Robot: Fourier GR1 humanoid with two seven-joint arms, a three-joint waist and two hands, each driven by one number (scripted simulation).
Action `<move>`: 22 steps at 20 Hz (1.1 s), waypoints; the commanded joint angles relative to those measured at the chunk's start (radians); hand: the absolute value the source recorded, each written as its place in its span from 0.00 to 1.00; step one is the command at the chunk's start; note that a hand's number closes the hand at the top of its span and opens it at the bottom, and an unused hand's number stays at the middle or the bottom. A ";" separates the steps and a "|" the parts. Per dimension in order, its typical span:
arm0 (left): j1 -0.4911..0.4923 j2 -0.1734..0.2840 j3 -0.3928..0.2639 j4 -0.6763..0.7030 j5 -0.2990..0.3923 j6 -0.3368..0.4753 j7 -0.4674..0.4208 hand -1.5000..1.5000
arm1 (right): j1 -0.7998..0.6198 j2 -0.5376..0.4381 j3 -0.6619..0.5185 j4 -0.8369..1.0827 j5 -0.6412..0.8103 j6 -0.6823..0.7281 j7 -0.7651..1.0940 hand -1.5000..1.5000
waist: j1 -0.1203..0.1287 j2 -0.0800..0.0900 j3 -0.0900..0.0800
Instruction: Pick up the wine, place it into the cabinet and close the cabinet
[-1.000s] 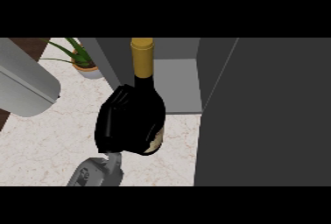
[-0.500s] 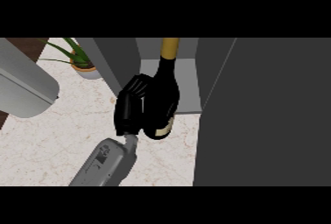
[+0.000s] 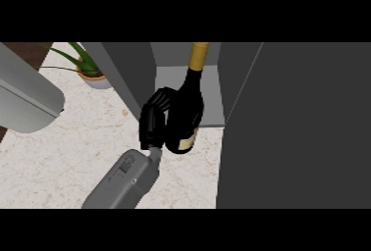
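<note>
The left hand (image 3: 154, 122) has its fingers curled round the dark wine bottle (image 3: 185, 110), and the bottle's gold top already pokes into the open cabinet (image 3: 185, 83). To do this step well, I think the hand should push the bottle straight in, away from the cabinet walls, and let go only once its bottom sits flat on the grey shelf. The door (image 3: 297, 122) stands open on the right.

A pale marbled counter (image 3: 65, 166) carries a potted plant (image 3: 88, 73) and the grey cabinet (image 3: 138, 83).
</note>
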 commanded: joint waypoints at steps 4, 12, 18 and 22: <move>-0.014 0.000 -0.025 0.160 0.160 -0.046 -0.196 1.00 | 0.066 0.009 0.004 -0.135 -0.093 0.019 0.023 0.00 | 0.003 0.001 0.000; -0.142 0.000 -0.038 0.252 0.291 -0.014 -0.172 1.00 | 0.028 0.013 0.002 -0.195 -0.096 -0.015 0.108 0.00 | 0.001 0.000 0.000; -0.274 0.000 -0.006 0.359 0.323 -0.006 -0.133 1.00 | 0.063 -0.013 -0.075 -0.193 -0.160 0.029 0.080 0.00 | -0.007 0.000 0.001; -0.368 0.000 0.091 0.484 0.318 -0.071 -0.140 1.00 | 0.081 0.023 -0.010 -0.182 -0.128 0.017 0.075 0.00 | -0.011 0.003 0.000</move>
